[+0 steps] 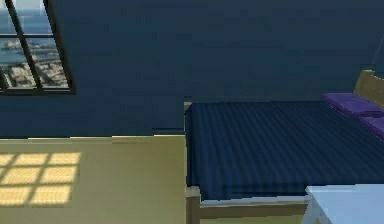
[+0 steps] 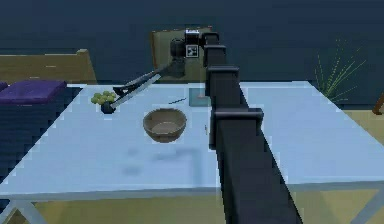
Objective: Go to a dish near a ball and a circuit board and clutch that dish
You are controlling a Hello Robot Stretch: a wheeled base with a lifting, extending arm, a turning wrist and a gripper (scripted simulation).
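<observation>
In the arm side view, the dark arm (image 2: 240, 140) is seen rising over a pale table (image 2: 320, 130). A brown, bowl-shaped dish (image 2: 165, 125) is set upright on the tabletop, at the arm's nine o'clock. At the dish's ten o'clock, the gripper (image 2: 112, 101) is seen by a bunch of yellow-green grapes (image 2: 101, 97). Whether anything is held cannot be told. A small, flat bluish thing (image 2: 198, 99) lies at the dish's one o'clock. Farther off, at twelve o'clock, a wooden chair (image 2: 162, 50) is placed.
</observation>
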